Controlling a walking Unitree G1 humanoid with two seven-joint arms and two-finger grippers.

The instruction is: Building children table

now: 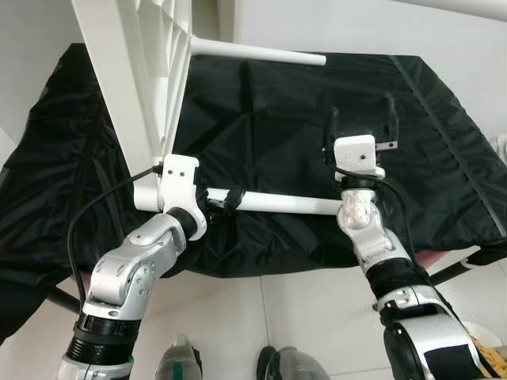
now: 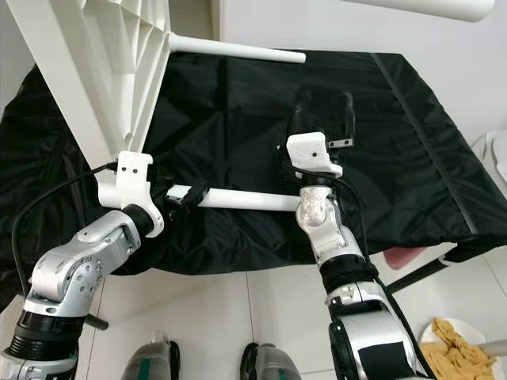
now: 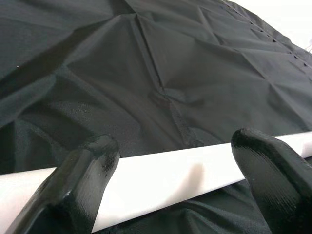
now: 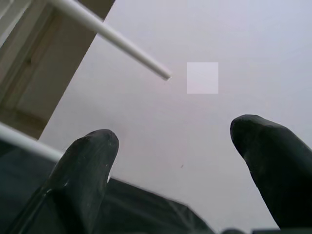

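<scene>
The white children's table top (image 1: 135, 87) is stood on edge, tilted, above and behind the left tool (image 1: 224, 199). Three white legs are seen, two of them sticking out sideways from it: an upper leg (image 1: 261, 54) well above both tools, and a lower leg (image 1: 285, 205) lying over the black-covered surface (image 1: 277, 127); the third is at the top right edge of the head view.

The left tool is set around the lower leg close to its joint with the top. In the left wrist view the leg (image 3: 161, 178) is crossed between the two fingers (image 3: 83, 175), but it cannot be told whether it is pinched or only straddled.

The right tool (image 1: 363, 119) is held upright, fingers spread, nothing between them; the far end of the lower leg is just beside its wrist, the upper leg's tip is well above.

Risks judged:
- The leg may slip or turn in the left tool if the hold is loose.
- The tilted top may tip over if pushed through the leg, since no other support is seen.
- The leg may jam or work out of its socket if pushed off-axis.
- The loose black cover may bunch under the leg.
</scene>
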